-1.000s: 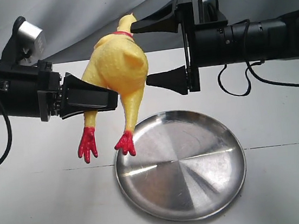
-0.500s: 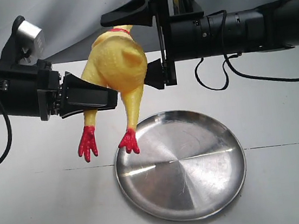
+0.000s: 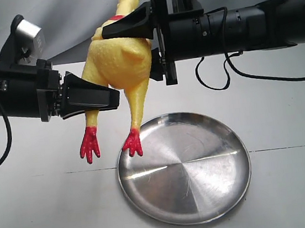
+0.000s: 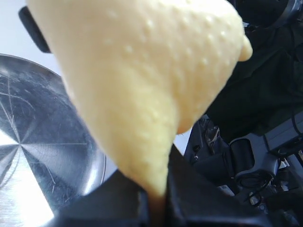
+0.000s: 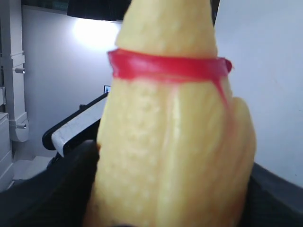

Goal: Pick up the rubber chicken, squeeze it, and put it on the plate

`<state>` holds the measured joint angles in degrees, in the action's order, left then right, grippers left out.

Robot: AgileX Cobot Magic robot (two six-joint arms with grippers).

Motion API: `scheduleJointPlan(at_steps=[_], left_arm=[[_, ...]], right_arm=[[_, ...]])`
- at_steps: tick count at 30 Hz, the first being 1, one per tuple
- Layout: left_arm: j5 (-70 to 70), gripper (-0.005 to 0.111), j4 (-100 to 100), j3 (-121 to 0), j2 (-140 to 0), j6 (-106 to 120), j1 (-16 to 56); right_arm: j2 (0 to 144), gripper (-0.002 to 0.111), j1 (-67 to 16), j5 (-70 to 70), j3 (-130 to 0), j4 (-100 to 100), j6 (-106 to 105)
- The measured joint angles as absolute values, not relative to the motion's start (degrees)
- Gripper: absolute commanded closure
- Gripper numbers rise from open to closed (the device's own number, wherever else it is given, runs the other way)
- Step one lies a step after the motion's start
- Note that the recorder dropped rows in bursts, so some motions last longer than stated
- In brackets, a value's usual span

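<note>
1. The chicken (image 3: 118,62) hangs in the air between the two arms, head up and feet down, above the table (image 3: 42,216).
2. The left gripper (image 3: 114,99) is clenched on one of the chicken's legs. In the left wrist view the yellow rubber is pinched thin between its fingers.
3. The right gripper (image 3: 128,53) grasps the upper body. One finger lies across the chest just under the red collar; the other is mostly hidden behind the body.
4. The plate (image 3: 204,169) lies flat on the table, below the chicken.
5. One red foot (image 3: 132,143) hangs over the plate's left rim, not touching it; the other foot (image 3: 89,145) hangs left of the plate.
</note>
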<state>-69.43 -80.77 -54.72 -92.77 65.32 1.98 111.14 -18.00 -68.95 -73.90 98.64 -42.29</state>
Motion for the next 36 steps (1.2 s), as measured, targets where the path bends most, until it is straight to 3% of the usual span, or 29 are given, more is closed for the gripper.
scheduleJointPlan(at_steps=[15,17,19,22,24,26,36], left_arm=[[-69.3,0.107,-80.8,-54.7,-92.8,65.3,2.0],[-69.3,0.107,-80.8,-54.7,-92.8,65.3,2.0],[-69.3,0.107,-80.8,-54.7,-92.8,65.3,2.0],[-69.3,0.107,-80.8,-54.7,-92.8,65.3,2.0],[-69.3,0.107,-80.8,-54.7,-92.8,65.3,2.0],[-69.3,0.107,-80.8,-54.7,-92.8,65.3,2.0],[-69.3,0.107,-80.8,-54.7,-92.8,65.1,2.0]], right_arm=[[111.1,0.106,-18.0,-68.8,-74.1,98.5,-43.0],[111.1,0.097,-18.0,-68.8,-74.1,98.5,-43.0],[111.1,0.082,-18.0,-68.8,-74.1,98.5,-43.0],[111.1,0.049,-18.0,-68.8,-74.1,98.5,-43.0],[111.1,0.021,-18.0,-68.8,-74.1,98.5,-42.8],[111.1,0.003,-18.0,-69.0,-74.1,98.5,-42.3],[111.1,0.003,-18.0,-69.2,-74.2,98.6,-39.0]])
